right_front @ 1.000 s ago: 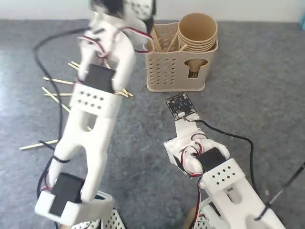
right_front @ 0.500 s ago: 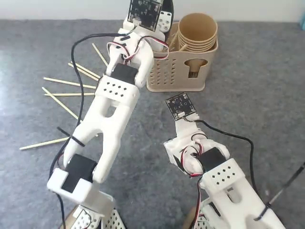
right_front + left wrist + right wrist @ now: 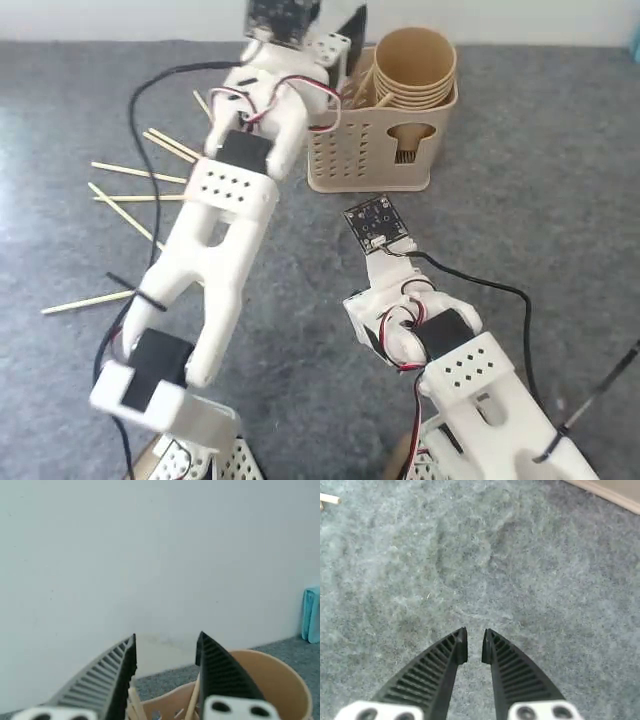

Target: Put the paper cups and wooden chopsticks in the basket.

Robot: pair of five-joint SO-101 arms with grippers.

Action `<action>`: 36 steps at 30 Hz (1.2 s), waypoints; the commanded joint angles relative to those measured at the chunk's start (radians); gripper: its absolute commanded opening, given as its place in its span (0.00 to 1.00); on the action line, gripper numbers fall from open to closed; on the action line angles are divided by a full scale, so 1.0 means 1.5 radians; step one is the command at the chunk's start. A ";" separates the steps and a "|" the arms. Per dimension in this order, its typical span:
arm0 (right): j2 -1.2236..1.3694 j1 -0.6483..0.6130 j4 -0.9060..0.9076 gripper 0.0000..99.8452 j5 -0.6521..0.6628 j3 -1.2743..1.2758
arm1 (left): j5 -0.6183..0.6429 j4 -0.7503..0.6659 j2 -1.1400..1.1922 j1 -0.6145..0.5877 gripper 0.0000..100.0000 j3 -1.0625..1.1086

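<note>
The left jaws are spread wide with nothing between them, held above the basket's left compartment; the right jaws are nearly pressed together, a thin gap at the tips and nothing in it, hanging low over bare grey cover. The bench (image 3: 560, 150) is covered in grey felt and meets a pale wall (image 3: 160, 555) at its far edge. The left arm (image 3: 215, 250) stretches from the near left corner across to the far edge, its wrist over the basket's left end. The right arm (image 3: 440, 350) is folded near the near edge, right of the middle, its wrist pointing down at the bench just in front of the basket. The basket (image 3: 370, 160), beige with perforated walls, stands upright at the middle of the far edge. A nested stack of cups (image 3: 415, 65) sits upright in its right compartment, the top rim above the basket wall. Several chopsticks (image 3: 352, 92) stand tilted in the left compartment, and the left wrist view shows their ends (image 3: 134, 700) below the spread jaws, beside the top cup (image 3: 280, 680). More loose chopsticks (image 3: 140, 172) lie scattered flat towards the left edge, some partly under the left arm, one (image 3: 85, 300) lying apart nearer the near left corner. One chopstick end (image 3: 329, 499) lies well apart from the right jaws.
</note>
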 commanded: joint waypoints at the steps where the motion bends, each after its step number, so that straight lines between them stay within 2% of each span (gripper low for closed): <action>1: -0.015 -0.006 -0.016 0.06 0.014 0.005 | 0.036 0.086 -0.110 -0.039 0.19 -0.033; 6: -0.015 -0.007 -0.014 0.06 0.015 0.005 | 0.066 0.279 -0.251 -0.142 0.19 -0.031; 10: -0.014 -0.028 -0.011 0.06 0.015 0.006 | 0.063 0.404 -0.349 -0.275 0.19 -0.031; 17: -0.009 -0.041 -0.016 0.06 0.014 0.014 | 0.064 0.542 -0.430 -0.511 0.19 0.016; 20: -0.010 -0.041 -0.016 0.06 0.014 0.014 | 0.069 0.602 -0.432 -0.580 0.19 0.100; 22: -0.010 -0.041 -0.016 0.07 0.014 0.014 | 0.115 0.630 -0.432 -0.628 0.19 0.191; 25: -0.009 -0.041 -0.016 0.07 0.014 0.014 | 0.179 0.618 -0.436 -0.685 0.19 0.350; 29: -0.008 -0.041 -0.016 0.07 0.014 0.014 | 0.218 0.528 -0.437 -0.732 0.19 0.534; 33: -0.010 -0.041 -0.016 0.07 0.014 0.016 | 0.222 0.412 -0.432 -0.745 0.19 0.647; 36: -0.010 -0.041 -0.016 0.07 0.014 0.016 | 0.221 0.377 -0.431 -0.739 0.19 0.694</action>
